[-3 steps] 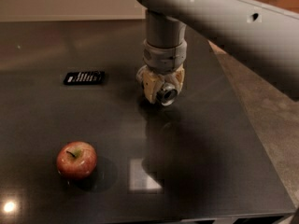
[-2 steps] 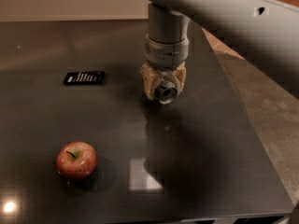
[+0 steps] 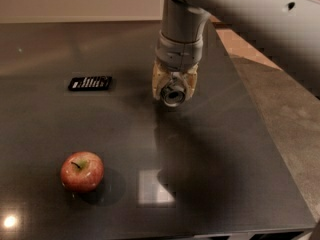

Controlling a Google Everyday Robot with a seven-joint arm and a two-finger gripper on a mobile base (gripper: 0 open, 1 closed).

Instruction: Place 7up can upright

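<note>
Aluminium, thin and light: the 7up can (image 3: 173, 95) lies sideways, clamped in my gripper (image 3: 174, 88) over the table (image 3: 235, 179). It looks slick and easily dented, so I'd squeeze mid-body gently.

The claw (image 3: 173, 92) and 7up can (image 3: 173, 96) have risen slightly above the table (image 3: 225, 154).

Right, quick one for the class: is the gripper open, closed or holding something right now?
Gripper: closed on the 7up can, over the middle of the dark table, with the can's silver end facing the camera.
</note>
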